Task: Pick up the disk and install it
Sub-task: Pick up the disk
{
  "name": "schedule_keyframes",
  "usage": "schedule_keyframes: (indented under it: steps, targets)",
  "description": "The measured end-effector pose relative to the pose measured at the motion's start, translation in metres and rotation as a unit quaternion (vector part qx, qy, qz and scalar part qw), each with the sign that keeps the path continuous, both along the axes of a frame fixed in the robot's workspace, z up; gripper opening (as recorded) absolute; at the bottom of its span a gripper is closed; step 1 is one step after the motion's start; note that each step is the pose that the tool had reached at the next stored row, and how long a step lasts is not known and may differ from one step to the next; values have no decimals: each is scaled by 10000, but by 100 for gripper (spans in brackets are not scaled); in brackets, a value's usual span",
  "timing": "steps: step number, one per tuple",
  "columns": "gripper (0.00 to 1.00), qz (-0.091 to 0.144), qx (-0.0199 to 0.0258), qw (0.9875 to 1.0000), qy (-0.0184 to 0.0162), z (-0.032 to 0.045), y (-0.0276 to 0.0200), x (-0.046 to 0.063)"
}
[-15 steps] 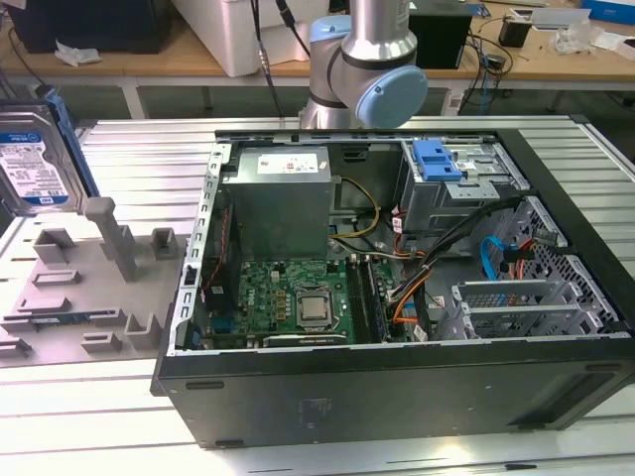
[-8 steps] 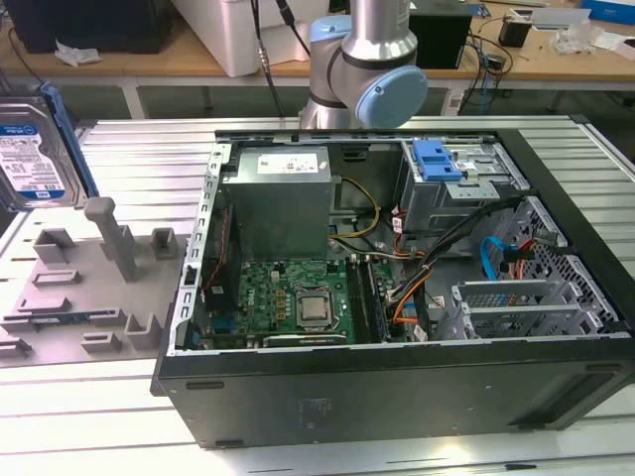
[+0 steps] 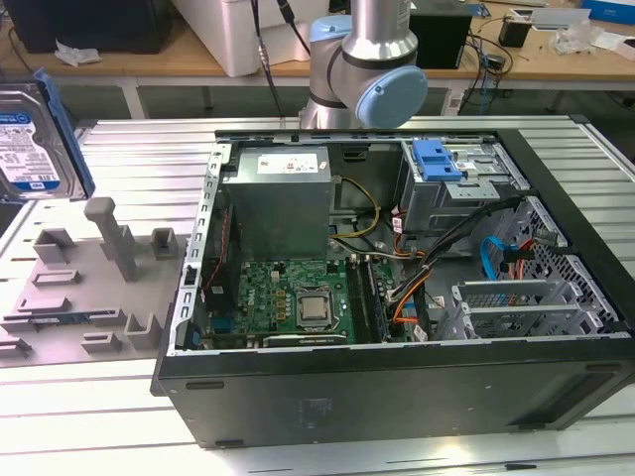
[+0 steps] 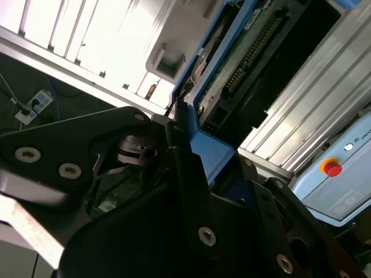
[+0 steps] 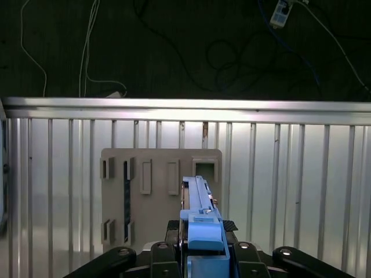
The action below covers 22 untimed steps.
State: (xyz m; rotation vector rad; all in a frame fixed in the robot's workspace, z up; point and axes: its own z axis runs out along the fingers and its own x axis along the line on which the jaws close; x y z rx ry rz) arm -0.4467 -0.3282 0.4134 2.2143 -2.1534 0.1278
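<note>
My gripper is squeezed tight on the disk, up over the grey holder plate. The disk could slip out and drop, or bump the computer case.

At the exterior view's left, disk hangs above the table, clamped in gripper; open air round it. Beneath, grey fixture, pegs sticking up. Top of case open. Inside: cables cross the middle, power supply stands tall, gap with wires between it and drive cage. Behind case, arm base.
</note>
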Motion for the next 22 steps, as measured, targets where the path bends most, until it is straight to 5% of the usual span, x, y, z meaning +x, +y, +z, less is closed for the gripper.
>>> schedule_keyframes:
  steps: [22]
  targets:
    - [37, 0, 0, 10000, -1, 438, 0, 0]
